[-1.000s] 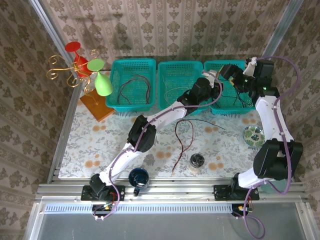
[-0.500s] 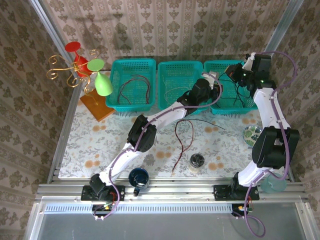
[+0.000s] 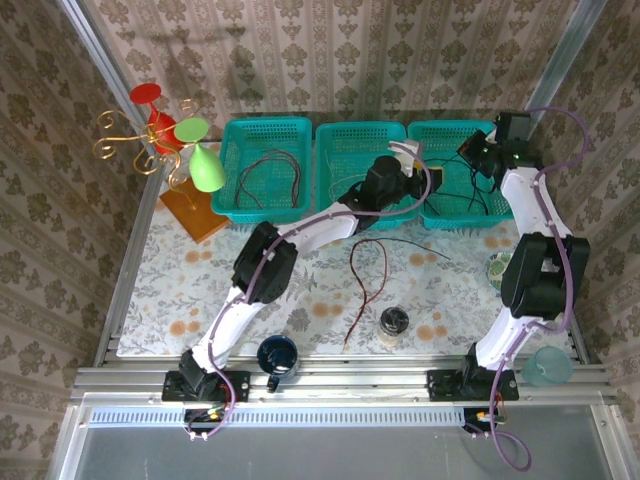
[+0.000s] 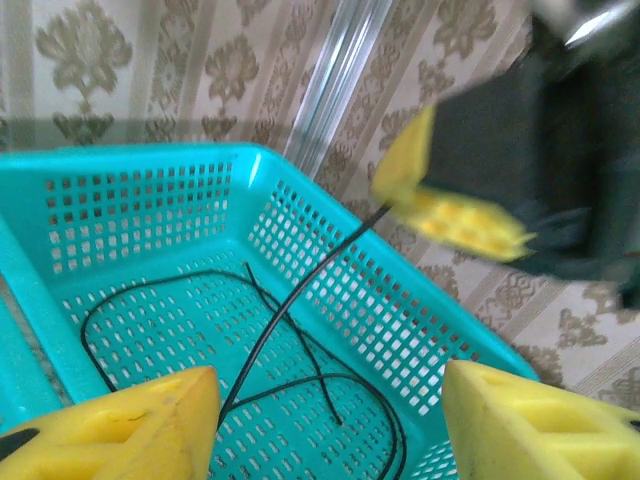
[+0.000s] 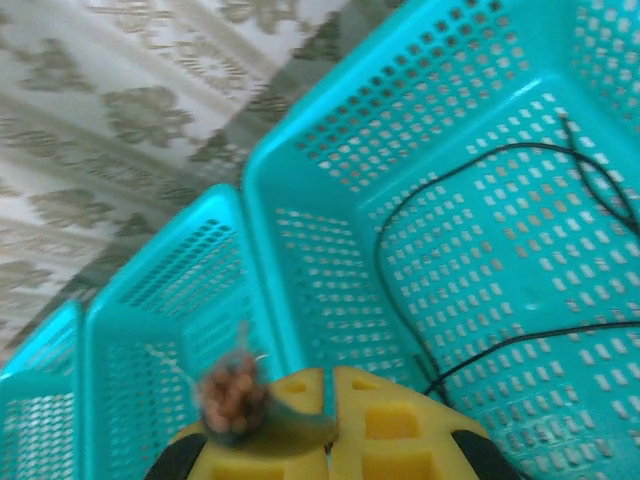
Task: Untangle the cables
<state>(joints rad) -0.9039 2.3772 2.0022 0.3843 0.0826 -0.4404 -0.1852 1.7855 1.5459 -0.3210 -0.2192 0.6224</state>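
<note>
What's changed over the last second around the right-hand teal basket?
The right gripper closed on the thin black cable, which rises to it from the right teal plastic basket. The left gripper opened beside it, and its arm's elbow swung left. The dark red cable on the table lies as before.

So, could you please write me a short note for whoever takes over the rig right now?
The left hand is open over the right basket, beside the rising black cable.
The right hand is shut on the black cable and holds it up above the right basket; the rest lies coiled inside.
Done: a dark red cable lies alone in the left basket.
To do: a dark cable loop lies on the table in front of the baskets and needs sorting. The black cable needs setting down.
</note>
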